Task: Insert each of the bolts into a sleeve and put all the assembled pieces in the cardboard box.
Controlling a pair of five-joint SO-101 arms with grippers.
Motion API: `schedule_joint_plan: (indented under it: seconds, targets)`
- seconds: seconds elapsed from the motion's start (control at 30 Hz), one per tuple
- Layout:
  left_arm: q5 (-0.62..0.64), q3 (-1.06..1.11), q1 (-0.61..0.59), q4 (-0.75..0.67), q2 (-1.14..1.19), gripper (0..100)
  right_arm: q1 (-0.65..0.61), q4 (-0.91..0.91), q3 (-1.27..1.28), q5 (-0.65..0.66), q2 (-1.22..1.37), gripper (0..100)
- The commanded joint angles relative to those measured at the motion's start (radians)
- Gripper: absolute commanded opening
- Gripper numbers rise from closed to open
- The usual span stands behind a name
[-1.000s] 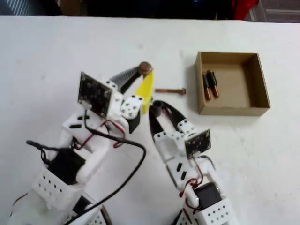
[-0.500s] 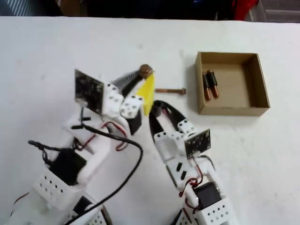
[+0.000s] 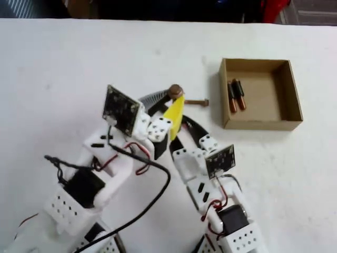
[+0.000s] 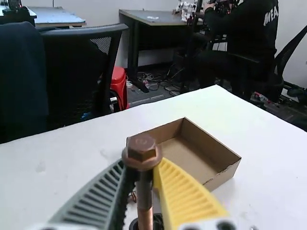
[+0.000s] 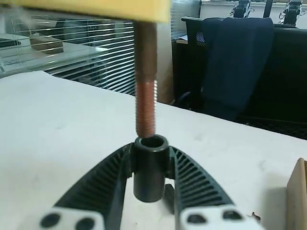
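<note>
Shifting to the right since the earlier frame, bringing the left gripper (image 3: 172, 101) over the right gripper (image 5: 150, 168). Squeezing a bolt (image 4: 140, 154) upright just under its head, between the grey and yellow fingers. Holding its threaded tip right at the mouth of a black sleeve (image 5: 150, 163), itself being clamped upright by the right gripper. Lying on the table (image 3: 79, 52) just beside the cardboard box (image 3: 261, 125), a second bolt (image 3: 199, 102). Resting inside the box, two assembled pieces (image 3: 236, 95).

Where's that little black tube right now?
The black sleeve stands upright in the right gripper, just under the tip of the bolt held by the left gripper.
</note>
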Motion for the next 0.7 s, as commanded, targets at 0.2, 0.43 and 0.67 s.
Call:
schedule_joint_plan:
  seconds: [0.2, 0.43, 0.67]
  targets:
    - [-0.008, 0.02, 0.015, -0.061, -0.013, 3, 0.01, -0.001, 0.008, 0.031, -0.018, 1.7]
    - [-0.008, 0.029, 0.015, -0.063, -0.013, 3, 0.01, -0.001, 0.008, 0.031, -0.018, 1.7]
    - [-0.069, 0.095, 0.015, -0.173, -0.013, 3, 0.01, 0.001, 0.008, 0.031, -0.018, 1.7]
